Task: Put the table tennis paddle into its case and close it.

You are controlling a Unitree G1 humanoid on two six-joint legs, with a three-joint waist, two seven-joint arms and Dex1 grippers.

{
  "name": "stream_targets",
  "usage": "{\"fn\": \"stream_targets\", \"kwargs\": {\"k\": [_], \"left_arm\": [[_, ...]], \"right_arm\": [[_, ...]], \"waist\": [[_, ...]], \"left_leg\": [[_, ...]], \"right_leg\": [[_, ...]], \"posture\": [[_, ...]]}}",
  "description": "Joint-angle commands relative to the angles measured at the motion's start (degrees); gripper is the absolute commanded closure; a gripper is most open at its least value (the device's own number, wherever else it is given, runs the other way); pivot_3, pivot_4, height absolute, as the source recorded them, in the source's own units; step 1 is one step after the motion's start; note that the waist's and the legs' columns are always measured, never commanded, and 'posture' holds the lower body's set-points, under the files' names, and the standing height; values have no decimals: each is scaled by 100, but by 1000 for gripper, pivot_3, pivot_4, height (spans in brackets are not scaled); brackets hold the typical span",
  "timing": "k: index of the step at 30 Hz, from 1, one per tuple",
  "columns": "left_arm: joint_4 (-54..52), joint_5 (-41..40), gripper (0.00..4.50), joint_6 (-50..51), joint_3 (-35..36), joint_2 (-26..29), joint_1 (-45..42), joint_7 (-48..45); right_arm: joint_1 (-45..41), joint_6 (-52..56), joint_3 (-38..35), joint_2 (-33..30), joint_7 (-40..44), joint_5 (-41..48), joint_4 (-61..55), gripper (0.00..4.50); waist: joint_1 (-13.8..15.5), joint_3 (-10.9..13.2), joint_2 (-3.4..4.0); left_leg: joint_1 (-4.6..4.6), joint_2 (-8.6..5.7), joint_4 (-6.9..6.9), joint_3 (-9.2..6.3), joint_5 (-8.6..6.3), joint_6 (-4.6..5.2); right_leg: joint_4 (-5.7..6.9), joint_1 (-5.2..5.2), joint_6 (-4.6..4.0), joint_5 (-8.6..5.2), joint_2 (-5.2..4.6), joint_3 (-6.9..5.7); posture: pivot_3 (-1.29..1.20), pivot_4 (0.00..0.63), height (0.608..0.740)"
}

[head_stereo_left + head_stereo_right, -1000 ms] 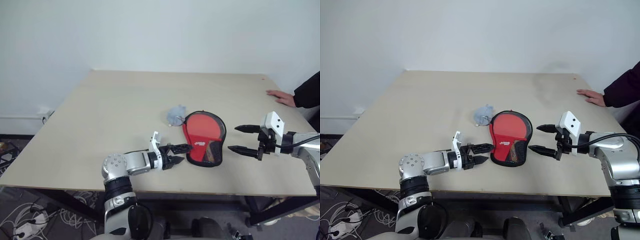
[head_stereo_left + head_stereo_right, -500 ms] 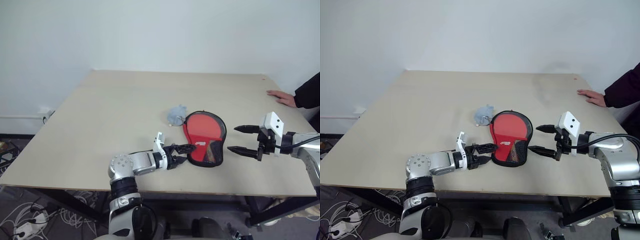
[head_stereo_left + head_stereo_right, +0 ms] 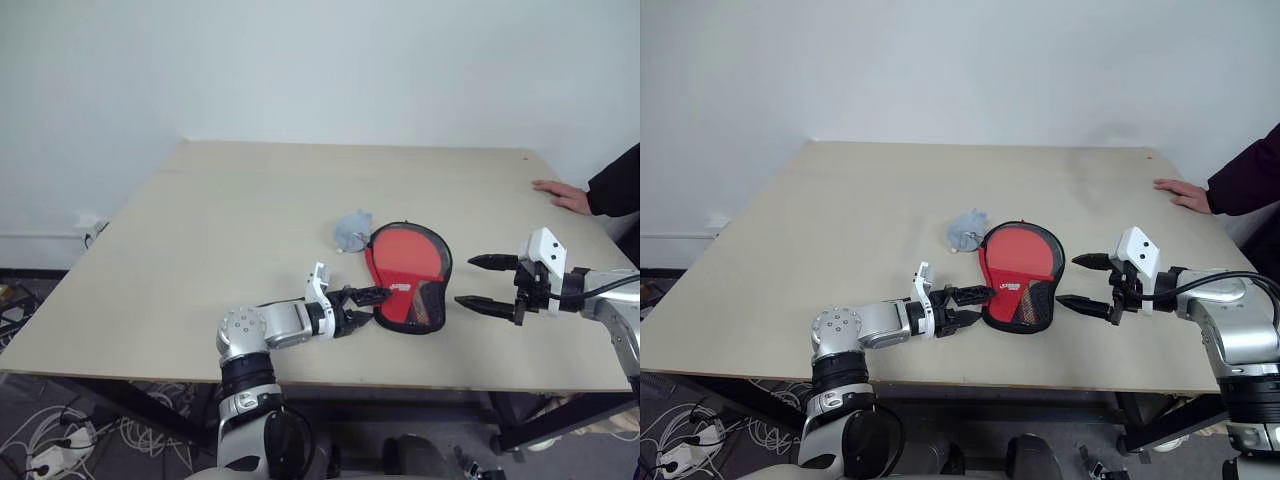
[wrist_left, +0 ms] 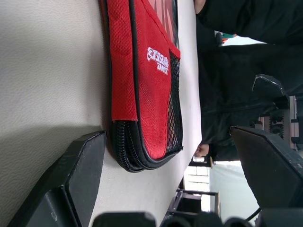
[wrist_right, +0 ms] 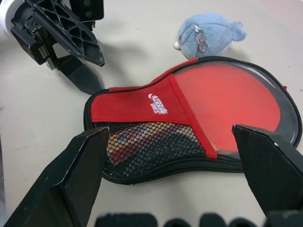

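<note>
White wall backs the pale tabletop (image 3: 230, 230), where the case (image 3: 408, 275) lies flat with the paddle (image 5: 236, 106) already inside. Left gripper (image 3: 362, 308) spreads its fingers at the case's handle end, right gripper (image 3: 482, 281) gapes just beside it. Left wrist view: zip teeth look unclosed, so zipping seems next; the puller stays hidden. Right wrist view: mesh blurs the handle

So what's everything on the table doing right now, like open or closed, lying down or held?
case: lying flat on the table, red and clear side up, held by nothing.
table tennis paddle: inside the case, red face showing through the clear panel.
blue plush keychain: lying beside the case's round end.
left tool: open, at the case's narrow end.
right tool: open, apart from the case.
person's hand: resting flat on the table's right edge.
</note>
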Motion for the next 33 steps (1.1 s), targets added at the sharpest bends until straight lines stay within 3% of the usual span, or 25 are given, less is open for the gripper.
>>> {"fn": "stream_targets", "kwargs": {"k": [1, 22, 24, 26, 27, 30, 31, 33], "left_arm": [[-138, 55, 25, -18, 199, -342, -237, 439], [893, -543, 25, -1241, 58, -498, -462, 727], [965, -649, 25, -1349, 51, -491, -449, 774], [968, -759, 25, -1330, -34, -449, -438, 817], [964, -801, 25, -1309, -84, -424, -430, 842], [927, -834, 25, -1182, -259, -314, -461, 981], [924, -863, 25, -1172, -291, -279, -487, 1000], [953, -964, 25, -1152, -286, -226, -564, 1024]], "right_arm": [[-45, -45, -181, -24, -22, 131, -127, 0], [-75, -65, -154, -15, 9, 120, -68, 0], [-65, -52, -153, -15, 22, 135, -87, 0], [-55, -44, -151, -13, 22, 139, -103, 0], [-50, -42, -152, -12, 20, 140, -111, 0], [-48, -29, -131, 9, 8, 138, -129, 0], [-50, -28, -124, 16, 4, 135, -131, 0], [-52, -14, -118, 34, -2, 136, -139, 0]], "waist": [[-10, -1, -3], [-8, -12, 2], [-28, -30, 34], [-29, -44, 51], [-22, -44, 33], [58, -26, -161], [87, -22, -166], [93, -19, -125]], "left_leg": [[2, 1, 0, 0, 0, 0], [10, 14, 1, -4, -1, -1], [-29, 86, -19, -7, -2, -1], [-96, 127, -30, -8, -3, 0], [-107, 132, -51, 7, -3, 0], [-88, 138, -99, 244, -2, 0], [-31, 165, -96, 395, 1, -6], [-7, 184, -93, 469, -20, -66]], "right_leg": [[0, 1, 0, 0, 0, 0], [-24, 40, 0, 0, -5, -24], [-145, 68, 12, 7, -1, -106], [-184, 68, 27, 17, 4, -139], [-174, 56, 28, 17, 1, -129], [190, -42, 28, 8, 1, 136], [314, -100, -45, -125, 0, 260], [250, -117, -79, -151, 26, 212]], "posture": [[0, 0, 721], [0, 0, 721], [0, 0, 721], [0, 0, 721], [0, 0, 721], [0, 0, 721], [0, 0, 721], [0, 0, 721]]}}
